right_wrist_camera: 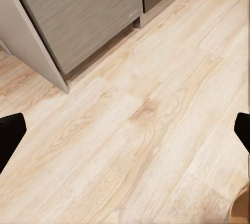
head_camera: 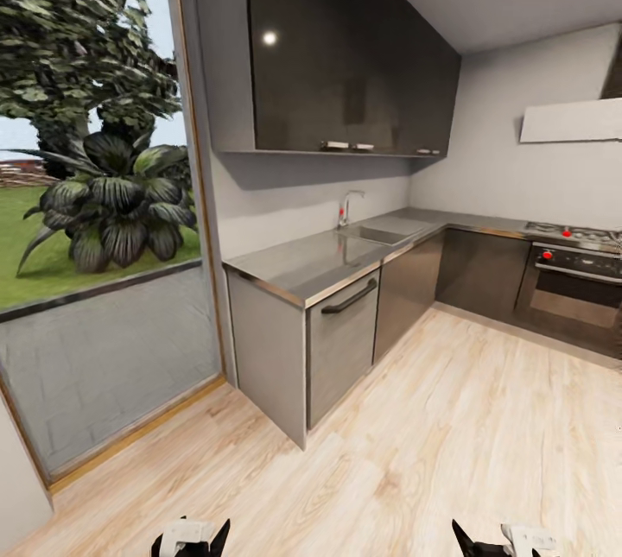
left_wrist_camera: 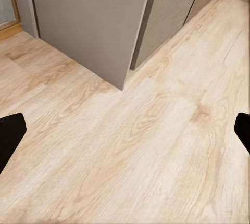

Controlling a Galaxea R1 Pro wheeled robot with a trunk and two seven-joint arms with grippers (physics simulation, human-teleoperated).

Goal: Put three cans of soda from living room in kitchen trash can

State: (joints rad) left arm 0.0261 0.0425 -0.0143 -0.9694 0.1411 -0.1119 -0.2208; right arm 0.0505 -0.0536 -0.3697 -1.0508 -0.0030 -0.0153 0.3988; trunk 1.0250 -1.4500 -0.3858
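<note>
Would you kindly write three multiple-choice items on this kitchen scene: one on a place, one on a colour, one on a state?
1. Where is the tap?
A. On the oven
B. Behind the sink
C. By the glass door

2. What colour are the oven knobs?
A. Red
B. Blue
C. White

3. How do the left gripper's fingers stand?
A. Shut on a can
B. Pressed shut
C. Wide apart, empty

Answers: 1 B, it rises at the sink's far edge. 2 A, two red knobs show on the front. 3 C, dark tips sit at opposite edges with bare floor between.
</note>
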